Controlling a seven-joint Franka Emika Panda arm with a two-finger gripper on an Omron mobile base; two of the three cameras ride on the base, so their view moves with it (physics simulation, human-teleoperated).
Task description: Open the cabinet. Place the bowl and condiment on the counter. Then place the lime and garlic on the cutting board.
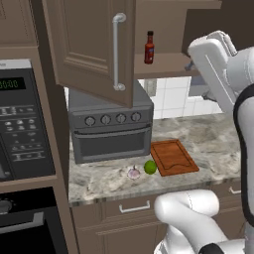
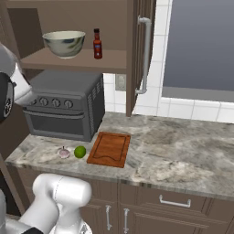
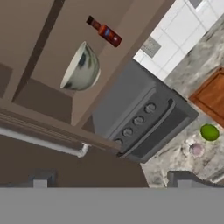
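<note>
Claw (image 3: 112, 177) spread wide and empty, we face the opened cabinet (image 3: 52, 57): bowl (image 3: 83, 68) and condiment (image 3: 105, 31) sit ahead of it on the shelf, ready for taking down.

My cabinet (image 2: 137, 55) is matt brown wood with a smooth silver metal bar handle (image 2: 145, 55). The desk (image 2: 183, 146) looks like polished speckled stone. The cutting board (image 2: 109, 149) is reddish wood, the bowl (image 2: 64, 43) glossy glazed, the lime (image 2: 80, 151) smooth-skinned.
</note>
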